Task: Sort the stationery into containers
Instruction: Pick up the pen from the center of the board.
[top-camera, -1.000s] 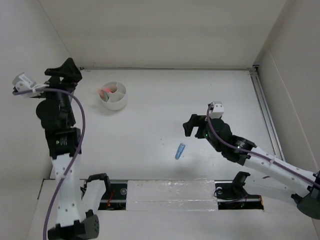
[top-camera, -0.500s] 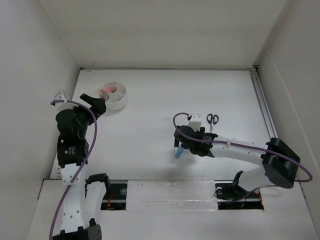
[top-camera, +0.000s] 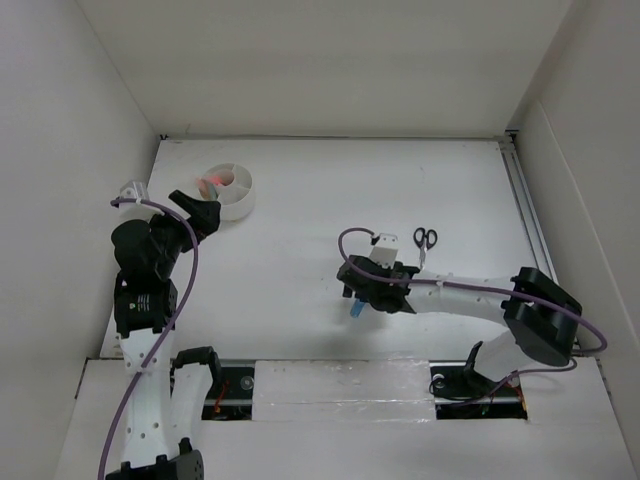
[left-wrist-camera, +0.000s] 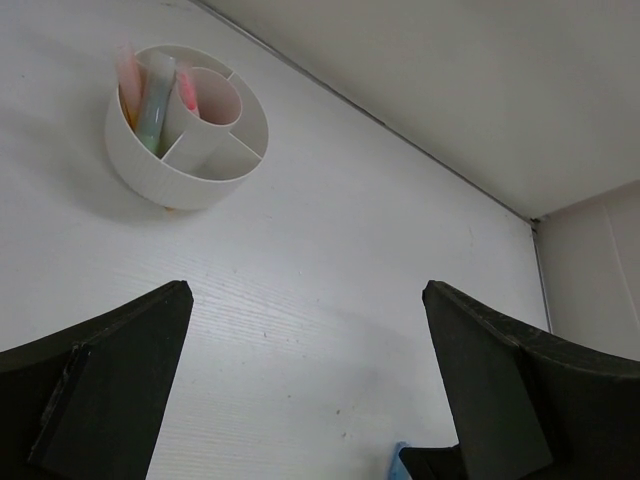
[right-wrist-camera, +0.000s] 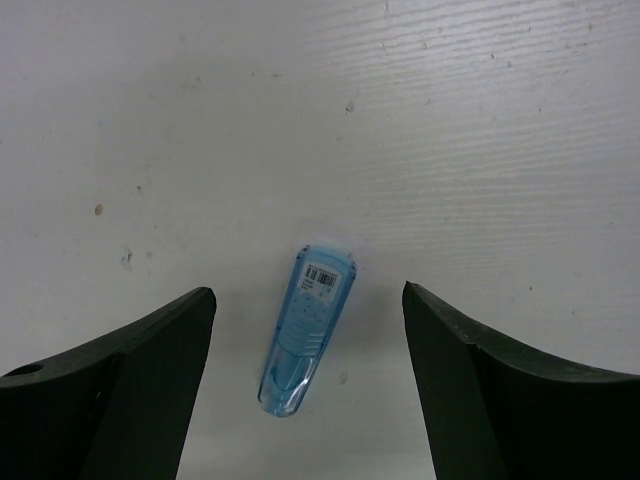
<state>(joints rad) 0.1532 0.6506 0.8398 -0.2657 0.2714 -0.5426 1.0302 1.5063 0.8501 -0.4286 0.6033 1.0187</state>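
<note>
SORTING RUN: The blue marker is seen lying flat on the white table, directly beneath the right gripper, whose fingers are held apart on either side of it without touching it. The marker's long axis is set almost square to the line between the two fingers, tilted only slightly, so a closing grip would be taken across its narrow width. A short descent is judged to be all that is left before the pinch. The right arm is plainly the nearer one. The left gripper, spread wide and holding nothing, is parked near the round white tub at the far left, where a pale green bar and a pink pen are already stood in its compartments. The black-handled scissors are left on the table just beyond the right arm. Compared with a second earlier, the right arm has been swung in from the right and brought over the marker, which has not been moved, while the left arm has been lowered from its raised pose by the wall towards the tub
</note>
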